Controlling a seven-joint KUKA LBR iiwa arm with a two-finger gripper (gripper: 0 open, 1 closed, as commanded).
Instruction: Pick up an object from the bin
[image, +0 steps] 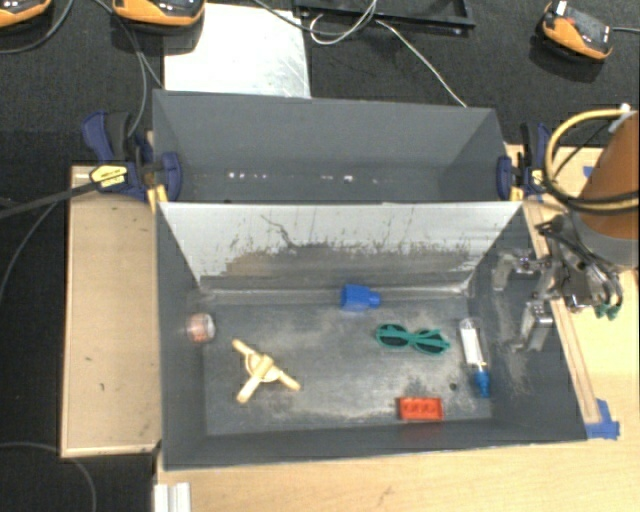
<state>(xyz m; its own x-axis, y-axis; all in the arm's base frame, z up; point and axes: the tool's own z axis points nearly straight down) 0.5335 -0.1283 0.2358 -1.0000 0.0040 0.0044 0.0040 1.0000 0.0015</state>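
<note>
Camera view: gripper (528, 305) hangs over the right sloped wall of the grey metal bin (330, 245), can't tell if it's spread or closed. Nearest thing is a white pen-like stick with a blue tip (473, 358) on the floor by that wall, apart from the gripper. Green plastic glasses (412, 340) and an orange-red brick (420, 408) lie further left

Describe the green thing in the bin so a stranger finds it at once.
In the grey bin, look at the floor's right half. Between the blue block at the back wall and the red brick lie green sunglasses, the only green, two-lensed thing.
</note>
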